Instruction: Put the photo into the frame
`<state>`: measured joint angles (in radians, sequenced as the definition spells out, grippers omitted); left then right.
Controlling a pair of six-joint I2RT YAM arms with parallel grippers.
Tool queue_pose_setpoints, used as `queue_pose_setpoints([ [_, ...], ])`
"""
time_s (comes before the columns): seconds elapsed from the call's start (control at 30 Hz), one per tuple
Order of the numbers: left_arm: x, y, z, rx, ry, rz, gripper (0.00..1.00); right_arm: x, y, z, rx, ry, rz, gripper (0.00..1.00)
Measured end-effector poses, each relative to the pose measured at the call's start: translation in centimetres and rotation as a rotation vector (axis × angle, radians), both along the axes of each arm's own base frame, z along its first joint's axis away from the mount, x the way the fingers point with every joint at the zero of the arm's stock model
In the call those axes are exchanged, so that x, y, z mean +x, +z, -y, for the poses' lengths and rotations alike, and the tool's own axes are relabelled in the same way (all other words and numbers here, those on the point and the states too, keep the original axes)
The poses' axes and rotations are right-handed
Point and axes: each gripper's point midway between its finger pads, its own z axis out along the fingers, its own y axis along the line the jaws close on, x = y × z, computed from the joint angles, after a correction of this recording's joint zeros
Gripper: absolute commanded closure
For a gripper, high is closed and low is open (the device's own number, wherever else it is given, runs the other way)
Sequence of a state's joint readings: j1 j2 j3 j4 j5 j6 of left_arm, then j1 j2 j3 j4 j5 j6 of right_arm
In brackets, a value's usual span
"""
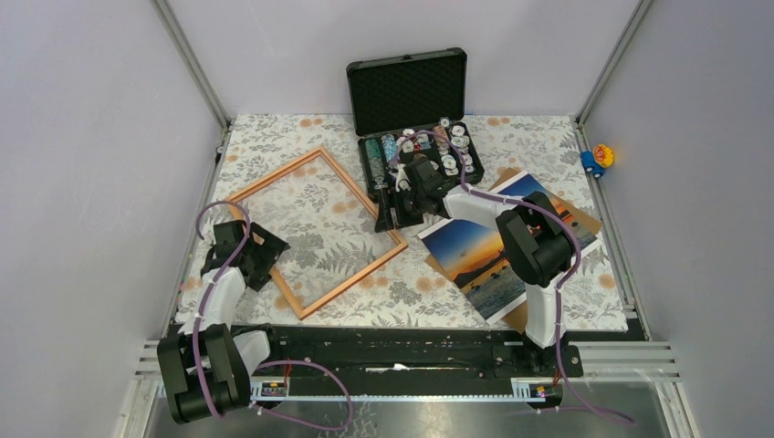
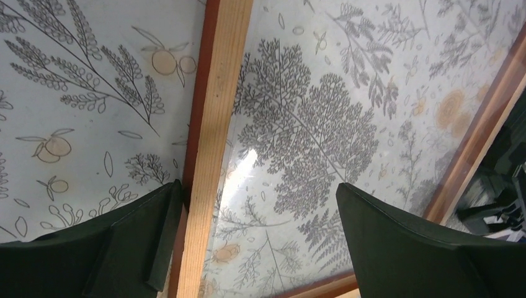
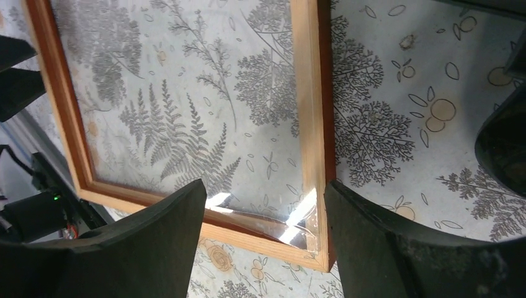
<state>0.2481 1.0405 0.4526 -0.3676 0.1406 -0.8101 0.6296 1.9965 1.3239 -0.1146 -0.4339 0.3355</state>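
On the table (image 1: 548, 146), which is covered by a cloth printed with leaves, the frame (image 1: 356, 278) is laid flat and turned cornerwise, left of the middle. The cloth is seen through its opening, and a clear sheet with a bright glare is seen inside it in both wrist views.

The left tool (image 1: 265, 251) is held low over the frame's near left side. Its fingers (image 2: 124, 248) are spread wide apart, with one wooden rail passing between them. One finger is set just beside the outer edge of that rail and the other is well inside the opening. Whether the rail is touched cannot be told.

The right tool (image 1: 392, 214) is held over the frame's right corner. Its fingers (image 3: 397, 248) are likewise apart, with the corner of the frame lying between them, and nothing is clamped.

The photo (image 1: 475, 251) is laid face up to the right of the frame, apart from it, on a brown cardboard board (image 1: 584, 224) that shows past its edges. Part of it is hidden under the right arm.

At the far edge a black case (image 1: 406, 91) is stood open, with chips (image 1: 420, 151) in its tray.
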Motion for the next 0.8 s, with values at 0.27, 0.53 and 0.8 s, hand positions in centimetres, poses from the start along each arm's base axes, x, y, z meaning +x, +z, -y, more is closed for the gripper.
queue_pose_setpoints([
  [0.27,-1.2,0.9,0.8,-0.032,-0.032,-0.059,0.01,-0.2,-2.3,2.7,-0.279,-0.071,0.104,0.13],
  [0.53,1.8,6.7,-1.4,0.081,-0.02,0.015,0.01,-0.1,1.4,3.0,-0.481,-0.136,0.328,0.04],
  [0.8,0.7,7.8,-2.9,0.154,0.036,-0.034,0.01,-2.8,4.7,-1.3,-0.306,-0.114,0.291,0.13],
])
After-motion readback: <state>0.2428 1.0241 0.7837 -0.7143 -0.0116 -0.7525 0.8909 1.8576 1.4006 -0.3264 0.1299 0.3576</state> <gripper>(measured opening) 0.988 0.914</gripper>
